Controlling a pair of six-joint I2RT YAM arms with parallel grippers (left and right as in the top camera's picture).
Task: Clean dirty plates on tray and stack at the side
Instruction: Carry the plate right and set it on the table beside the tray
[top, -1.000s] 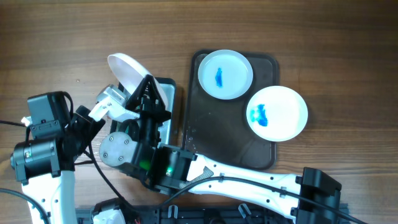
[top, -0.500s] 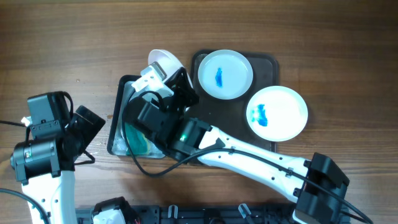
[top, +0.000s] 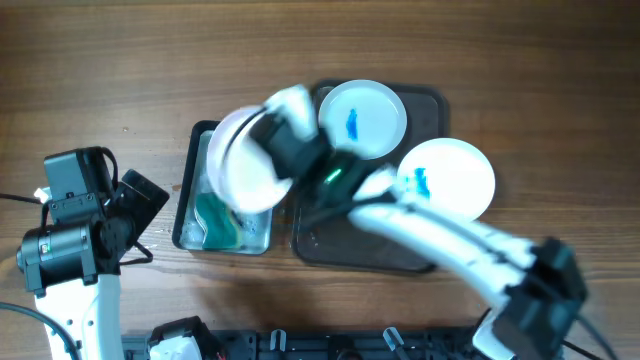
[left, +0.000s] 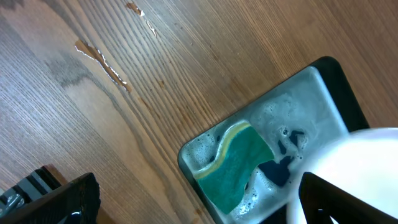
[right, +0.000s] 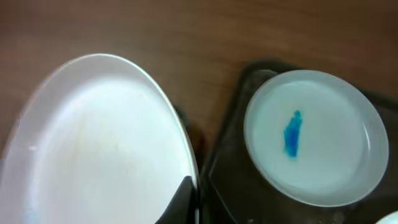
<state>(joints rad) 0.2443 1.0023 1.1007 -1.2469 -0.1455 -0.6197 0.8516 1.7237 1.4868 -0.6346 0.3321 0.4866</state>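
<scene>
My right gripper (top: 287, 140) is shut on the rim of a clean-looking white plate (top: 243, 162), blurred with motion. It holds the plate above the grey tray. In the right wrist view the held plate (right: 93, 143) fills the left side, with my right gripper (right: 193, 198) pinching its edge. The dark brown tray (top: 372, 235) carries two plates, each with a blue smear: one at the back (top: 362, 118) and one overhanging the right rim (top: 447, 180). The back plate (right: 314, 137) also shows from the right wrist. My left gripper (left: 199, 205) is open and empty over the wood.
A small grey metal tray (top: 192, 190) with soapy water and a green-yellow sponge (left: 239, 165) sits left of the brown tray. The held plate (left: 367, 155) hangs over this grey tray's (left: 186, 155) right part. The left arm's base (top: 70, 230) stands at the front left.
The right arm swung the held plate from the far left of the grey tray towards the brown tray, then back over the grey tray. The plate turned from steeply tilted to less tilted. The left arm stayed still.
</scene>
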